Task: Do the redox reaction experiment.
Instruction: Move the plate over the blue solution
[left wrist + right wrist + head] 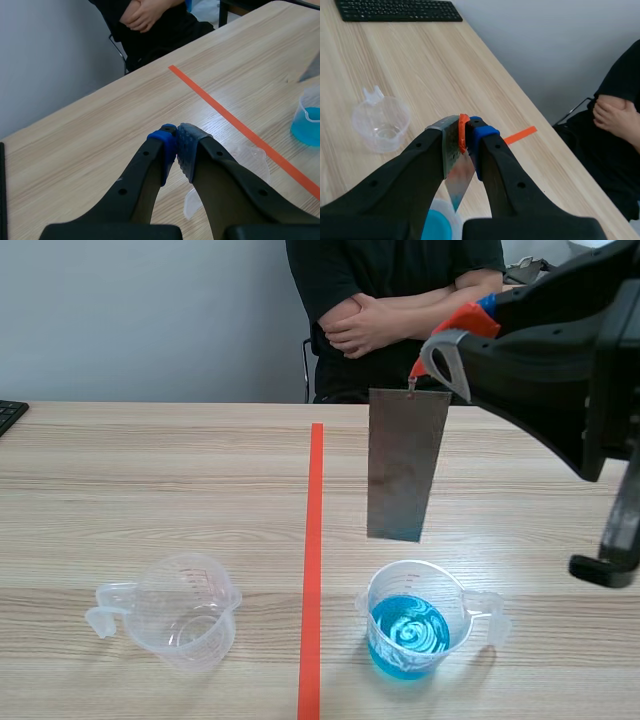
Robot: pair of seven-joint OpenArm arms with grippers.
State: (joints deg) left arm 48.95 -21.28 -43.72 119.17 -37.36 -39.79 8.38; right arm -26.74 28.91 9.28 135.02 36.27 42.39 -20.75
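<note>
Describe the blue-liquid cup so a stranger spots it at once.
Find the orange tape line down the wooden table. Right of it, near the front edge, a clear cup stands below a hanging metal strip. Unlike the empty cup left of the line, it holds blue liquid.

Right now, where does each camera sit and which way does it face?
Scene view: between the arms, facing across the table to the person; right arm shows.
Left wrist view: above the shut left fingers, facing the empty cup.
Right wrist view: above the right fingers shut on the metal plate.
All share the blue cup.
</note>
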